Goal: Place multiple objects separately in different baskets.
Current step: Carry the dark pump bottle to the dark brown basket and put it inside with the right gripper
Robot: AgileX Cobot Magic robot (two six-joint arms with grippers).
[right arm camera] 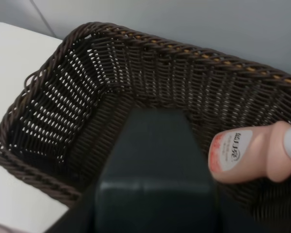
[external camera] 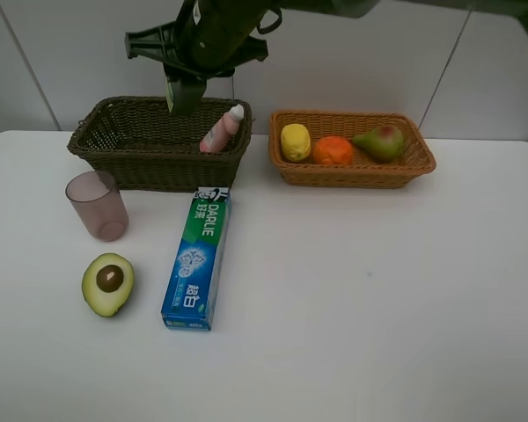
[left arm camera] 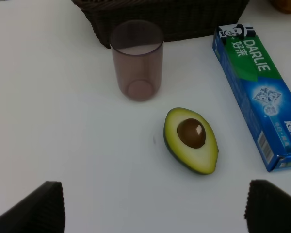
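The counter (external camera: 378, 334) is plain white. The dark basket (external camera: 158, 163) is olive-brown wicker in an open weave, and the light basket (external camera: 356, 176) is orange-tan. The lemon (external camera: 295, 141) is yellow, the orange (external camera: 333, 150) is bright orange, and the pear (external camera: 380, 141) is green with a red blush. The pink bottle (external camera: 222, 130) has a white cap and a whitish label. The black bottle (right arm camera: 155, 170) is matt black. The cup (external camera: 97, 205) is translucent mauve. The halved avocado (external camera: 108, 283) shows yellow-green flesh, a darker green rim and a glossy brown stone. The toothpaste box (external camera: 198, 259) runs from green to blue, with white lettering.
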